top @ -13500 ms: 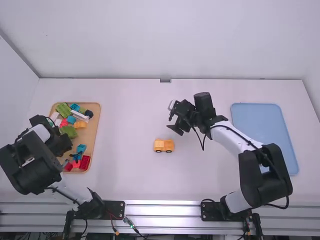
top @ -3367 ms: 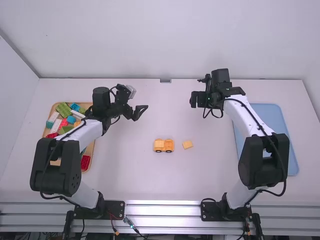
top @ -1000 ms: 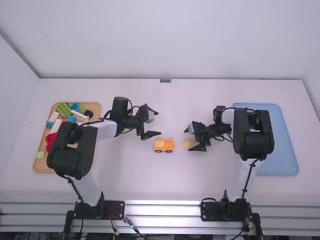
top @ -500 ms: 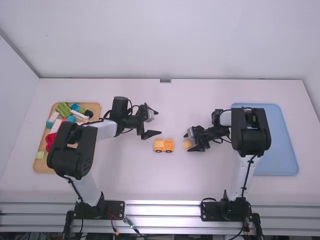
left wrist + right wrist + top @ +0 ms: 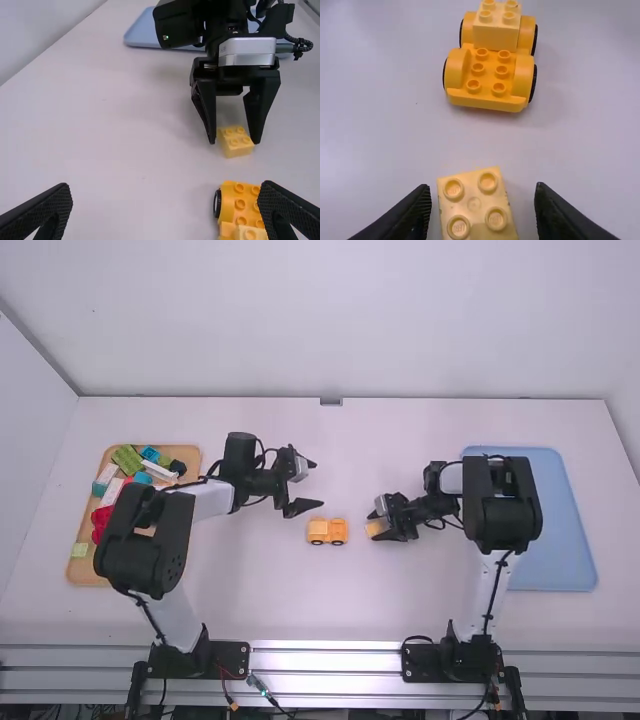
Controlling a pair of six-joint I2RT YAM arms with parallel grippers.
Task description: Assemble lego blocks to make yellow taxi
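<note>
In the high view the right gripper (image 5: 376,526) is low over the table, open around a loose yellow block (image 5: 374,528). The right wrist view has the studded block (image 5: 474,202) between that gripper (image 5: 482,205)'s parted fingers, with a gap at its right side. Left of it stands the orange-yellow car (image 5: 327,531), wheels on the table; a paler yellow block (image 5: 497,27) sits on one part of it. My left gripper (image 5: 318,485) is open and holds nothing, beyond the car; in the left wrist view its fingers (image 5: 46,212) are wide apart.
A wooden tray (image 5: 190,502) of mixed coloured blocks lies at the left, partly under the left arm. A blue tray (image 5: 565,540) lies at the right, partly behind the right arm.
The left arm has come from the wooden tray to mid-table, and a loose yellow block now lies right of the car. The right gripper has lowered around it, lately shifting slightly left.
</note>
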